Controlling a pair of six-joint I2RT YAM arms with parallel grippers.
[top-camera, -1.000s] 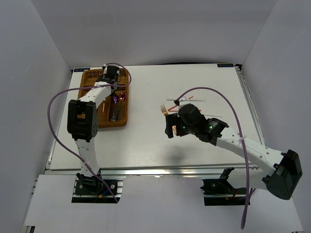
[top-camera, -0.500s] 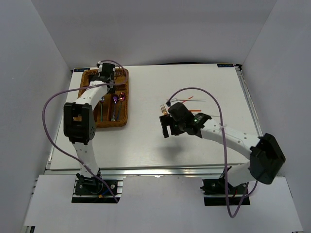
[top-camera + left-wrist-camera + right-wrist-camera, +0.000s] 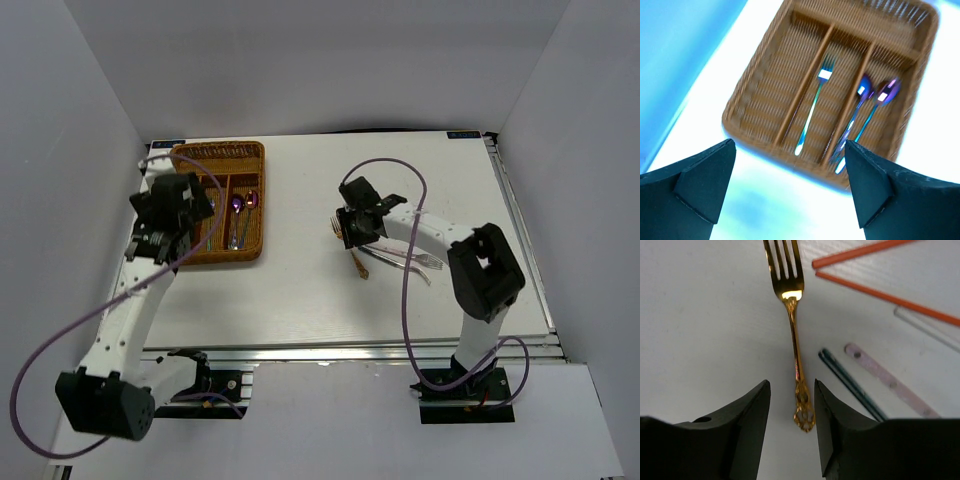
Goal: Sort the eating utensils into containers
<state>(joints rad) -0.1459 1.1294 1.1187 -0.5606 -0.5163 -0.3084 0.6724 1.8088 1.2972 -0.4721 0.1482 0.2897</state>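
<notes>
table: white, both arms reaching over it
tray: wicker, at the table's 10 o'clock in top view
left gripper: jaws spread wide, nothing between them, hanging above the tray's near end
right gripper: jaws half spread, astride the gold fork's handle end; a gap shows at the left finger, so not pinching
gold fork: flat on the table near its centre; in the wrist view tines at 12, handle at 6
red chopsticks: two, at 1–2 o'clock of the fork, apart from it
white chopstick: just beside the lower red one
teal handle, pink handle: side by side at the fork's 4 o'clock
rainbow fork: in the tray's middle long slot
purple spoons: two, in the right long slot
</notes>
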